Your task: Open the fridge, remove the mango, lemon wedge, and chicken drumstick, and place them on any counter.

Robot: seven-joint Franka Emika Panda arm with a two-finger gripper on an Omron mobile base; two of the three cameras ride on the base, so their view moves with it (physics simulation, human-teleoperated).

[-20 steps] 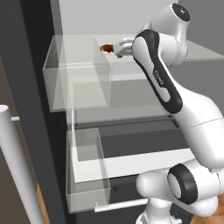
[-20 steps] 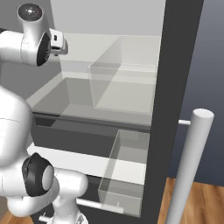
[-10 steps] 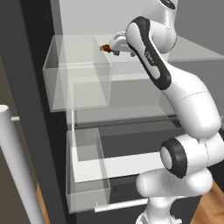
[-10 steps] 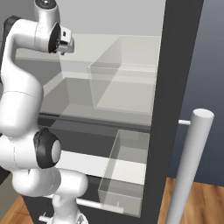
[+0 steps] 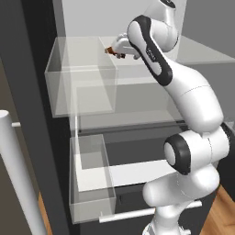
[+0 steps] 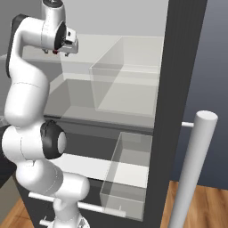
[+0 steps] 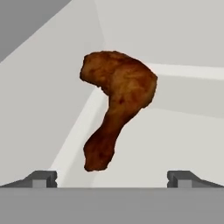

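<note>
**Arm rears up at the top shelf, drumstick dead ahead**

Since a second ago my arm has shifted from a high reach into a slightly more upright pose, elbow stacked above the base, while the fridge (image 5: 41, 55) with its clear door bins and the base cameras hold as they were. From my remote seat, the biggest worry is the fridge itself: the wrist sits deep in the upper compartment, close to the shelf and the clear bin wall, and a careless advance could knock the hand against either. Next, the chicken drumstick (image 7: 114, 105): it is curved, fat at one end and thin at the other, so a pinch on the narrow shank may let it pivot or slip, and a nudge before closing could push it back along the shelf toward the corner. It lies on the white top shelf, near where the shelf meets the side wall. The gripper (image 7: 112, 177) is spread fully wide and grips nothing; its two tips show low in the hand view, and the drumstick lies between their lines but ahead of them, its thin end nearest, not yet enclosed. In the left base view the meat (image 5: 114, 51) peeks out just past the hand.
</note>
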